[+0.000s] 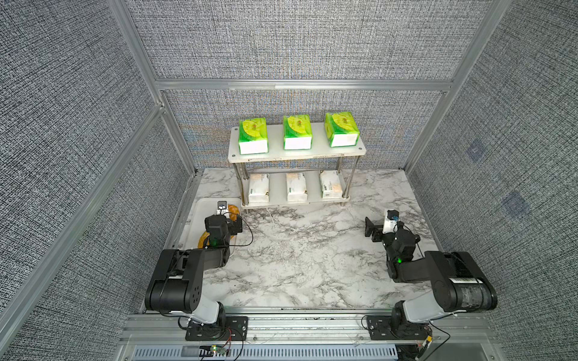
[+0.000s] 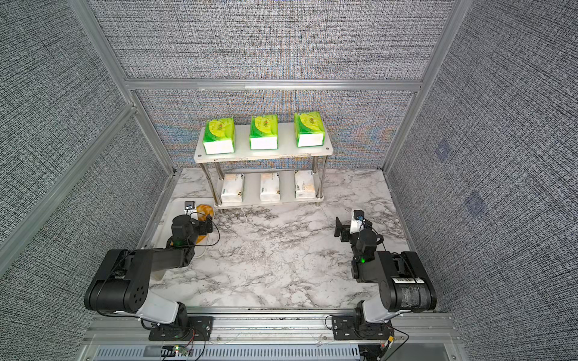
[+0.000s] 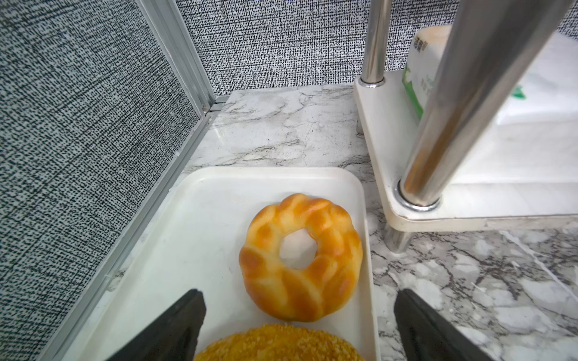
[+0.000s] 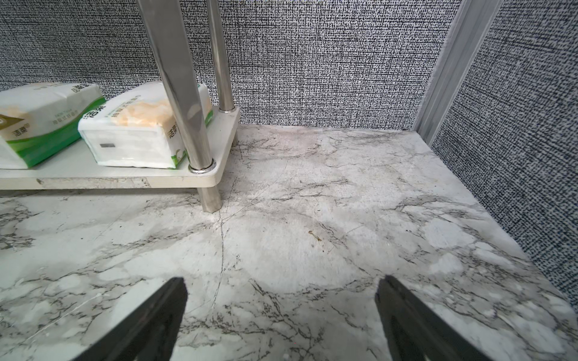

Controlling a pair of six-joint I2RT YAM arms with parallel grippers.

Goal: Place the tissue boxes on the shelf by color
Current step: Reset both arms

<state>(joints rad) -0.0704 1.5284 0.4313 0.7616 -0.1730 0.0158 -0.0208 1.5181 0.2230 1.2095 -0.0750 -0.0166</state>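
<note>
- Since the three green tissue boxes (image 1: 297, 131) are lined up on the upper board of the shelf (image 1: 319, 151), at the far middle, and the three white tissue boxes (image 1: 296, 187) on its lower board, the sorting is judged complete.
- The left gripper (image 3: 298, 293) is spread wide and empty over the tray (image 3: 194, 218) at the left, where a bread ring (image 3: 300, 259) and a loaf (image 3: 278, 343) are laid.
- The right gripper (image 4: 283, 281) is opened wide and empty above bare table at the right.
- No further pick seems called for; at most, the arms are to be drawn back clear of the shelf legs.
- The marble-patterned tabletop (image 1: 300, 250) is enclosed by grey woven walls (image 1: 297, 40).
</note>
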